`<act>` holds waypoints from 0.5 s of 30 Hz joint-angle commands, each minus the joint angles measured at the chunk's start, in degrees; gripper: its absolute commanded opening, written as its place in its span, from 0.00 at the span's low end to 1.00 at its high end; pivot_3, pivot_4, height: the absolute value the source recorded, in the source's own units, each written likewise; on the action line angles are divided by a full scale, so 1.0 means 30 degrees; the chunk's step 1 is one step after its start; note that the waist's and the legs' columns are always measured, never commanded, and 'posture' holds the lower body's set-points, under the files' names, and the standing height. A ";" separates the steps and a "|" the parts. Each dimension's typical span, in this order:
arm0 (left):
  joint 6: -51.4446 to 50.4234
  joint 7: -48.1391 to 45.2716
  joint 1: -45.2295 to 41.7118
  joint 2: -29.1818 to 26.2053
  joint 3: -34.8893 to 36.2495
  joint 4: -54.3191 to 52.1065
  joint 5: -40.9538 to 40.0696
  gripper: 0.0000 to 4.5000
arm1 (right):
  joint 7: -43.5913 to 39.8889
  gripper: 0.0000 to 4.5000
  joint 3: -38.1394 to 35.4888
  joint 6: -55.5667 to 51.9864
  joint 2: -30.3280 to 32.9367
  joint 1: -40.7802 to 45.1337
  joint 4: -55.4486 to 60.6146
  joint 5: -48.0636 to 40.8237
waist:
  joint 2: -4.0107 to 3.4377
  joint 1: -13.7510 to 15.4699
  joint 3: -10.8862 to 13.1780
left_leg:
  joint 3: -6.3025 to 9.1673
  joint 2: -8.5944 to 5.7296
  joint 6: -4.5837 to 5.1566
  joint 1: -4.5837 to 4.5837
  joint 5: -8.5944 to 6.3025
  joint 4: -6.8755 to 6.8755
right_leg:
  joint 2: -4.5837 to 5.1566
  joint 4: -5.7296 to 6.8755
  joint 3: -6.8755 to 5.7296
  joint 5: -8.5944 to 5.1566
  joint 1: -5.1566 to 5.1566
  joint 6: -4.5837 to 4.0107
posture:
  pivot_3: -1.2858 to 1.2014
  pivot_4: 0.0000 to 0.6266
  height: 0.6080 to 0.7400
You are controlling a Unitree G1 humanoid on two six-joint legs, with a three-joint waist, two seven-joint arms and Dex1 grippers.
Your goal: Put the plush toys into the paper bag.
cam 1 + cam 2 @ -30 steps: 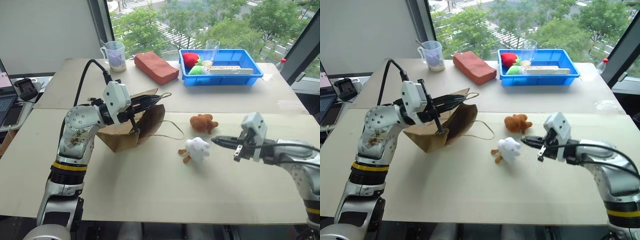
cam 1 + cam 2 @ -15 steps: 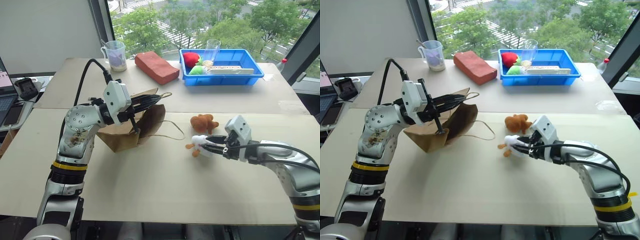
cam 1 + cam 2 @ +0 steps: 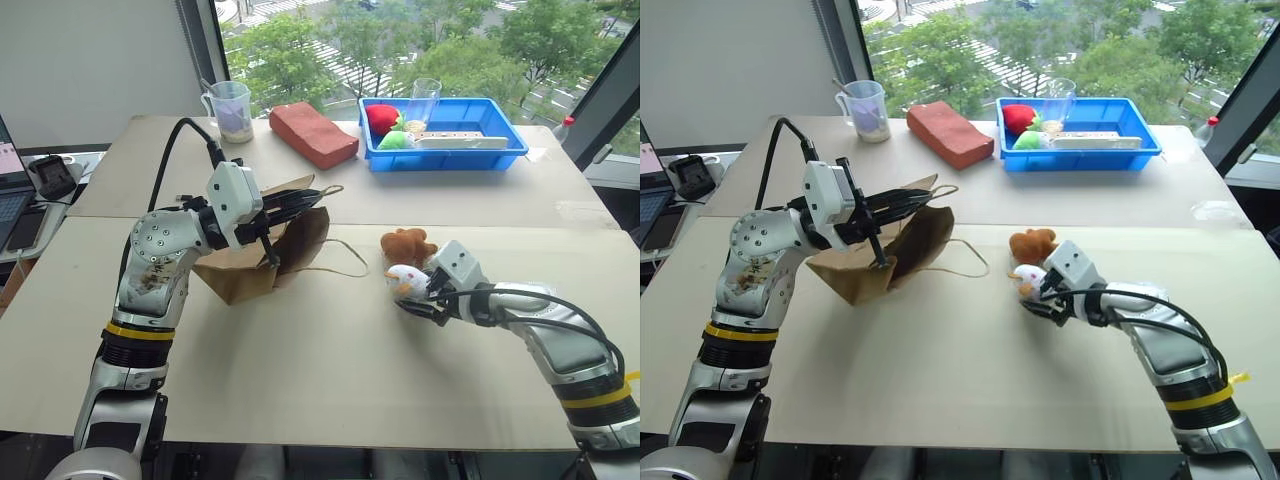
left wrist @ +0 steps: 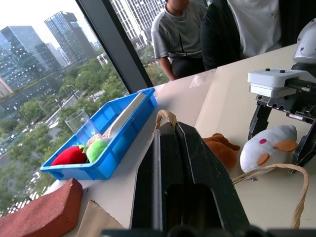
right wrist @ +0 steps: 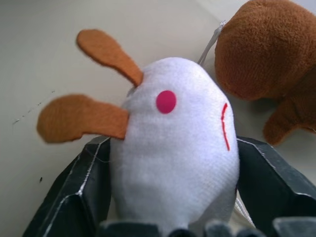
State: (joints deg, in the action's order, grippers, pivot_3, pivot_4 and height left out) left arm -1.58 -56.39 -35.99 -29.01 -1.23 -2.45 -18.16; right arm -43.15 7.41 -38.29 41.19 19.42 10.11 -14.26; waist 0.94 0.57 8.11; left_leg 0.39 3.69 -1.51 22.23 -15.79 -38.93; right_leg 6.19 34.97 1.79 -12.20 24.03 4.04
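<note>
Between the right tool's point(image 5: 173, 217) black fingers sits the round white plush point(image 5: 175, 153).

Bright window daylight, soft shadows, sharp

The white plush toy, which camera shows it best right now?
The right wrist view: the white plush toy sits close up between the right gripper's fingers. The left wrist view shows it smaller beside the brown plush toy; the head views show it small and partly hidden.
</note>
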 commanded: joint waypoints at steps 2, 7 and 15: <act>0.0009 0.0151 -0.0322 -0.0131 0.0140 -0.0511 -0.0109 0.00 | -0.0554 0.42 -0.0747 0.0629 -0.0080 0.0510 0.0527 -0.0435 | 0.0000 0.0002 0.0000 | -0.0001 0.0000 0.0000 0.0000 0.0000 -0.0001 | 0.0000 0.0000 0.0000 0.0000 -0.0002 0.0001 | 0.52 0.24 1.00; -0.0028 0.0132 -0.0350 -0.0100 0.0098 -0.0547 -0.0139 0.00 | -0.0596 0.06 -0.1364 0.0043 -0.1516 0.2014 0.1409 -0.1905 | 0.0000 -0.0093 0.0000 | -0.0002 -0.0001 0.0000 -0.0002 0.0001 -0.0001 | -0.0001 0.0003 0.0003 0.0000 0.0004 0.0000 | 0.52 0.24 1.00; 0.0059 -0.0079 -0.0606 0.0024 -0.0076 -0.0420 -0.0171 0.00 | 0.1073 0.01 -0.0249 -0.0426 -0.5049 0.5322 0.1010 -0.1980 | -0.0003 -0.0212 -0.0002 | 0.0005 0.0003 -0.0001 -0.0003 0.0002 0.0011 | -0.0008 0.0021 0.0004 0.0001 0.0007 0.0001 | 0.52 0.24 1.00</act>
State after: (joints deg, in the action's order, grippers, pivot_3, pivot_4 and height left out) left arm -1.65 -56.56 -36.13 -29.00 -1.39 -2.46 -18.13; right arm -41.10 6.12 -39.44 28.12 33.04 12.80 -19.79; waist 0.93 -0.07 8.11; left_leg 0.41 3.70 -1.51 22.23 -15.78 -38.90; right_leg 6.17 35.03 1.81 -12.19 24.05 4.04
